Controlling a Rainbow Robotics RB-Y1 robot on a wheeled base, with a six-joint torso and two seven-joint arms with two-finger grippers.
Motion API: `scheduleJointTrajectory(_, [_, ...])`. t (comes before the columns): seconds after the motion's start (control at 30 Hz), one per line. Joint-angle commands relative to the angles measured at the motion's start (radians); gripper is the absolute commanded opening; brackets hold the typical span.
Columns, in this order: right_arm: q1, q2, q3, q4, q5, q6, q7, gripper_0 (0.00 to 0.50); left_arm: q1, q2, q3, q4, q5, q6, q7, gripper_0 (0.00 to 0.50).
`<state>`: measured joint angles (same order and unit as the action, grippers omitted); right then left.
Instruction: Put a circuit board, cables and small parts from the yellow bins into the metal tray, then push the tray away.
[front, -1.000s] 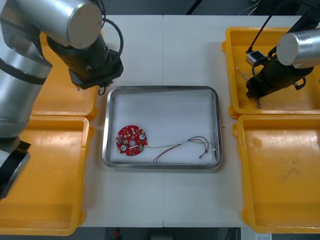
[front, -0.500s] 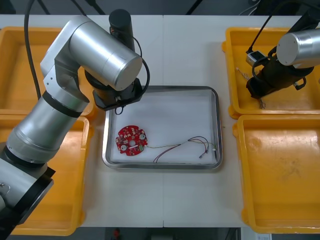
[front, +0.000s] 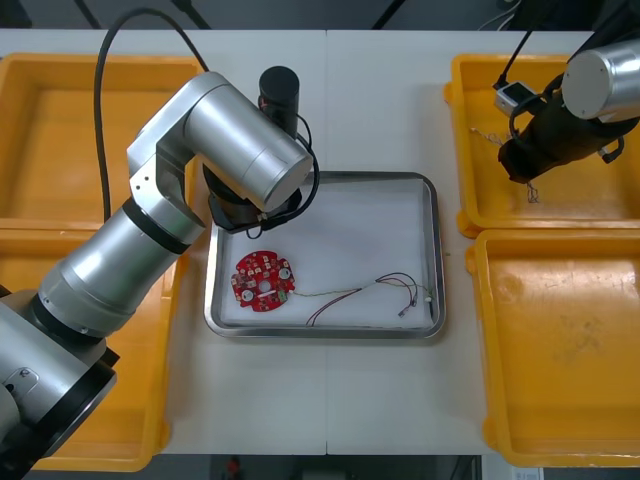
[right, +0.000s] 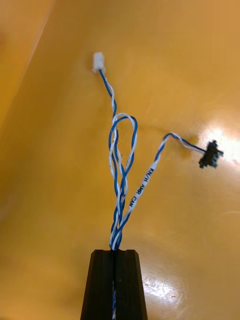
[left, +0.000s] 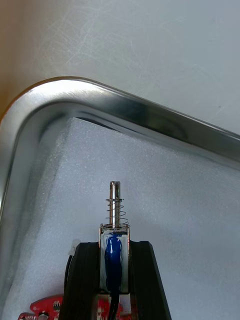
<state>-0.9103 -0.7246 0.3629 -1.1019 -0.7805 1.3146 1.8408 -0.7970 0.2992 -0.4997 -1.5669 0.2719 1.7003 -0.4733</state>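
Above tray — left tool clamps small metal part.

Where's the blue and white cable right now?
The cable hangs pinched in the right hand over the far right yellow bin, front view's upper right.

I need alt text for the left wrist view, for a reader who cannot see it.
The left pincer is shut on a small metal part, held over the white inside of the tray near a rounded corner. A red board lies in the tray close by the pincer.
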Motion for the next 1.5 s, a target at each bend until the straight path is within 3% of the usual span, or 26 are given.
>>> scheduleJointTrajectory(0.03, [0.001, -0.072, -0.045, -0.067, -0.031, 0.049, 0.046, 0.000, 0.004, -0.023, -0.026, 0.016, -0.019, -0.042, 0.061, 0.000])
scheduleJointTrajectory(0.33, [0.001, -0.111, -0.131, -0.196, -0.060, 0.230, 0.089, 0.000, 0.004, -0.023, -0.049, 0.039, -0.025, -0.073, 0.073, 0.000])
scheduleJointTrajectory(0.53, [0.001, -0.125, -0.196, -0.223, -0.135, 0.322, 0.110, 0.000, 0.004, -0.023, -0.051, 0.039, -0.025, -0.073, 0.081, 0.022])
scheduleJointTrajectory(0.6, [0.001, -0.128, -0.209, -0.243, -0.140, 0.356, 0.113, 0.000, 0.004, -0.023, -0.051, 0.039, -0.025, -0.073, 0.081, 0.054])
scheduleJointTrajectory(0.67, [0.001, -0.130, -0.226, -0.274, -0.140, 0.399, 0.117, 0.000, 0.004, -0.023, -0.051, 0.039, -0.025, -0.070, 0.082, 0.174])
scheduleJointTrajectory(0.73, [0.001, -0.130, -0.239, -0.297, -0.140, 0.430, 0.117, 0.000, 0.004, -0.023, -0.051, 0.038, -0.025, -0.065, 0.082, 0.237])
scheduleJointTrajectory(1.0, [0.001, -0.130, -0.285, -0.391, -0.144, 0.537, 0.110, 0.000, 0.001, -0.008, -0.051, -0.031, -0.014, 0.010, 0.071, 0.378])
scheduleJointTrajectory(1.17, [0.001, -0.130, -0.295, -0.414, -0.151, 0.552, 0.109, 0.000, -0.016, 0.025, -0.049, -0.097, 0.038, 0.068, 0.071, 0.477])
scheduleJointTrajectory(1.23, [0.001, -0.130, -0.295, -0.417, -0.152, 0.552, 0.109, 0.000, -0.031, 0.040, -0.042, -0.119, 0.073, 0.091, 0.070, 0.500])
scheduleJointTrajectory(1.5, [0.001, -0.130, -0.295, -0.447, -0.174, 0.552, 0.115, 0.000, -0.146, 0.133, 0.067, -0.151, 0.300, 0.171, 0.064, 0.500])
